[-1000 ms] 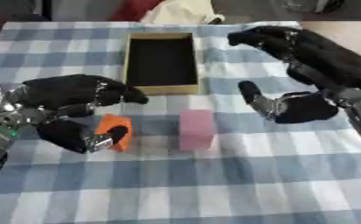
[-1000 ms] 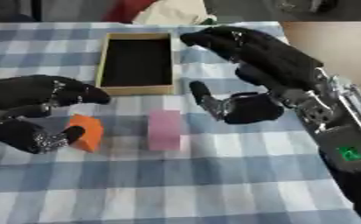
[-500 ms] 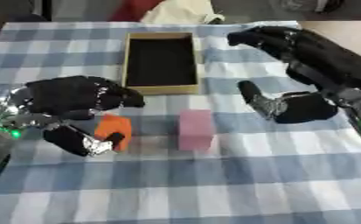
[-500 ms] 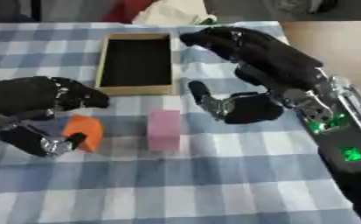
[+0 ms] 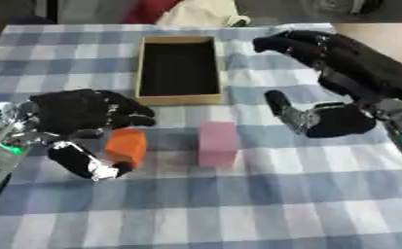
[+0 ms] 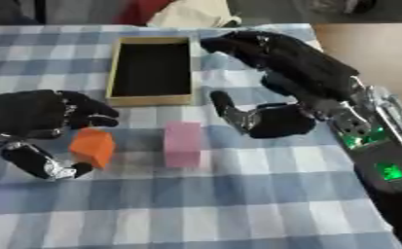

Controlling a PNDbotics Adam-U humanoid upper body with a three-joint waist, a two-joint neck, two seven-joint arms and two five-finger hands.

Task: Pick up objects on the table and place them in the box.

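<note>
An orange block lies on the checked cloth at the left. My left hand is curled over it, fingers on its far side and the thumb at its near side. A pink block stands upright in the middle, untouched. Beyond both sits the open cardboard box with a dark inside and nothing in it. My right hand hovers open to the right of the pink block, its fingers stretched toward the box's right wall.
A white and red bundle of cloth lies at the far edge behind the box. Bare wooden table shows at the right beyond the blue checked tablecloth.
My left hand has sunk slightly and its thumb has swung nearer, round the orange block. The right hand and the pink block have stayed put.
</note>
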